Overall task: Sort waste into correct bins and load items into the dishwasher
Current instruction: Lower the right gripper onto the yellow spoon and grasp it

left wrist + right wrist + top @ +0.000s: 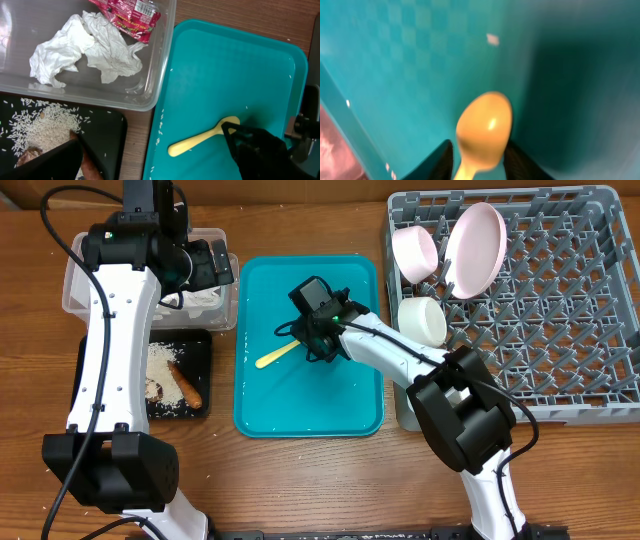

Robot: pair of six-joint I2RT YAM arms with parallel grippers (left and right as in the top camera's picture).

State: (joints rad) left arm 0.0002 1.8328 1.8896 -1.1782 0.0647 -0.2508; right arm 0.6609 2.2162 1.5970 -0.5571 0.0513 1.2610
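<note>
A yellow spoon (275, 357) lies on the teal serving tray (310, 405). My right gripper (303, 346) is down on the tray, open, with a finger on each side of the spoon's neck (485, 125) and small gaps between. My left gripper (215, 265) hovers open and empty over the clear tub (75, 280). The tub holds the crumpled white napkin (85, 45) and the red-and-white wrapper (132, 15). The black tray (200, 345) holds rice (165, 370) and a brown chunk (187, 385). The grey dish rack (560, 330) holds a plate (475, 245), a bowl (415, 250) and a cup (422, 320).
A few rice grains lie along the teal tray's left rim (160, 130). A strip of wooden table shows between the black tray and the teal tray. The rack's right and front parts hold only pegs.
</note>
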